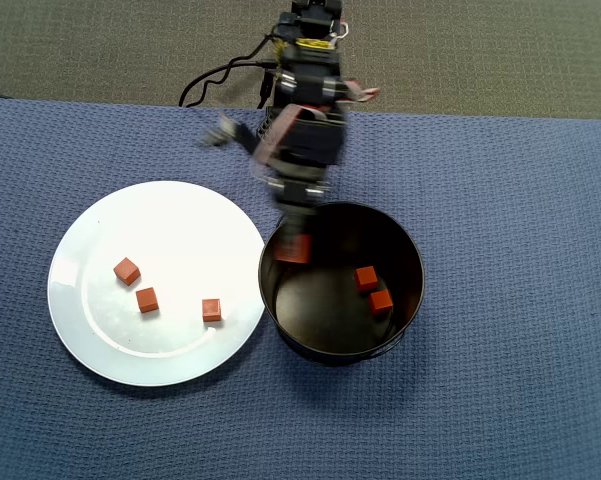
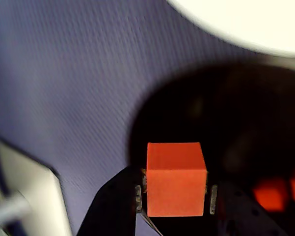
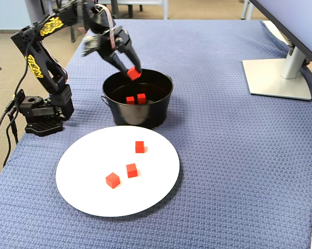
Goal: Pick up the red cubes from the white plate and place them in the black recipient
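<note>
My gripper (image 1: 293,246) (image 2: 175,196) (image 3: 134,72) is shut on one red cube (image 1: 292,249) (image 2: 175,180) (image 3: 133,74), held over the near-arm rim of the black recipient (image 1: 405,310) (image 3: 145,115) (image 2: 245,98). Two red cubes (image 1: 367,278) (image 1: 381,301) (image 3: 130,99) (image 3: 141,98) lie on the pot's floor; in the wrist view they show as a blurred orange patch (image 2: 280,191). The white plate (image 1: 180,220) (image 3: 83,161) (image 2: 245,24) beside the pot holds three red cubes (image 1: 126,270) (image 1: 147,299) (image 1: 211,309) (image 3: 139,147) (image 3: 131,170) (image 3: 112,180).
Everything rests on a blue woven cloth (image 1: 500,170) (image 3: 223,145). The arm's base (image 3: 41,116) stands at the cloth's left edge in the fixed view, with cables trailing off it. A monitor stand (image 3: 277,78) sits at the right.
</note>
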Robot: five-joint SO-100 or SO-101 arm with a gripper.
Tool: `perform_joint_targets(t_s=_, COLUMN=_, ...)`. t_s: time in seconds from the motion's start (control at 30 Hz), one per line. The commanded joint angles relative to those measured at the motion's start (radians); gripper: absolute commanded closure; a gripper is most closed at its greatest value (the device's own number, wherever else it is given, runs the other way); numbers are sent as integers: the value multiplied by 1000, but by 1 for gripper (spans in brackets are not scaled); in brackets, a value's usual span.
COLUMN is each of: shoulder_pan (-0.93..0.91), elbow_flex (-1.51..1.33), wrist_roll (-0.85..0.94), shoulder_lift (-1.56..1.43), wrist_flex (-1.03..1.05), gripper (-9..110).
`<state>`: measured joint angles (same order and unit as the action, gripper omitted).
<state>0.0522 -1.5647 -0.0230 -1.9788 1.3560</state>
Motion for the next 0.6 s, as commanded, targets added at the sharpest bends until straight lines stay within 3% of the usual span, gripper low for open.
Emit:
perform_joint_targets(t_s=0.0, shoulder_pan=84, elbow_flex=-12, wrist_roll=41, shoulder_lift=-55, wrist_flex=-31, gripper=71)
perform_joint_targets(t_s=0.3, shoulder_pan=-460, elbow_flex=37, wrist_roll=376, shoulder_lift=121, wrist_flex=-81, gripper=73)
perform_joint_targets(t_s=0.47, shoulder_pan=-572, elbow_flex=-48, wrist_roll=595, shoulder_lift=293, wrist_flex=-235, gripper=73)
perform_joint_targets(t_s=0.57, shoulder_pan=-584, elbow_flex=-74, wrist_roll=583, shoulder_lift=382, wrist_flex=-333, gripper=76)
